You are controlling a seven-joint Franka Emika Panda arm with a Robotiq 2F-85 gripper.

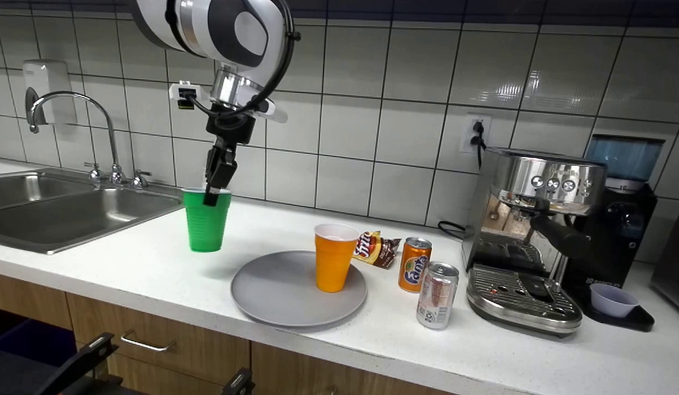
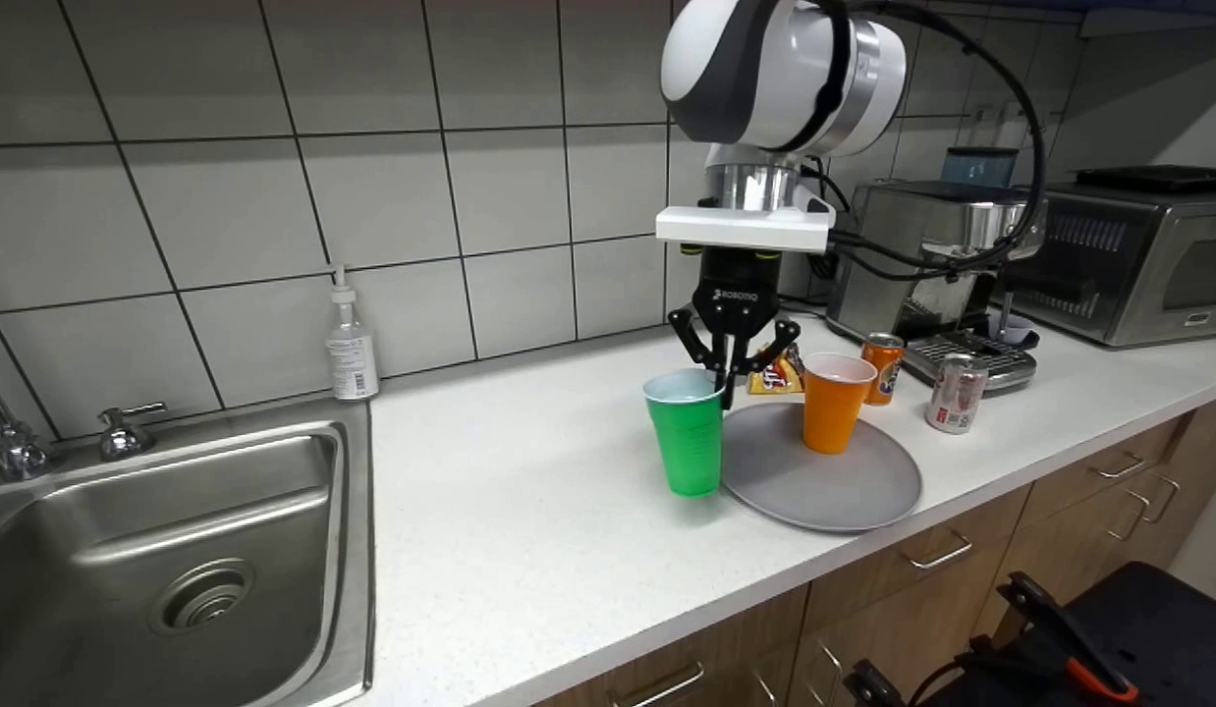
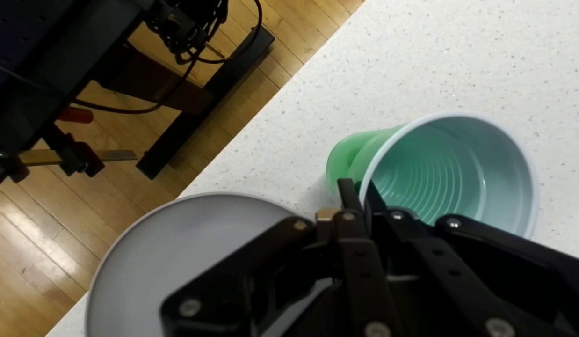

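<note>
My gripper is shut on the rim of a green cup, with one finger inside the cup and one outside. The gripper and the green cup also show in an exterior view. In the wrist view the cup opens toward the camera, its pale inside visible, the rim between the fingertips. The cup appears to hang a little above the white counter, roughly upright. A grey plate lies beside it, with an orange cup standing on its side away from my gripper.
A snack bag, a Fanta can and a silver can stand beyond the plate. A coffee machine and a toaster oven stand further along. A sink and a soap bottle are at the opposite end.
</note>
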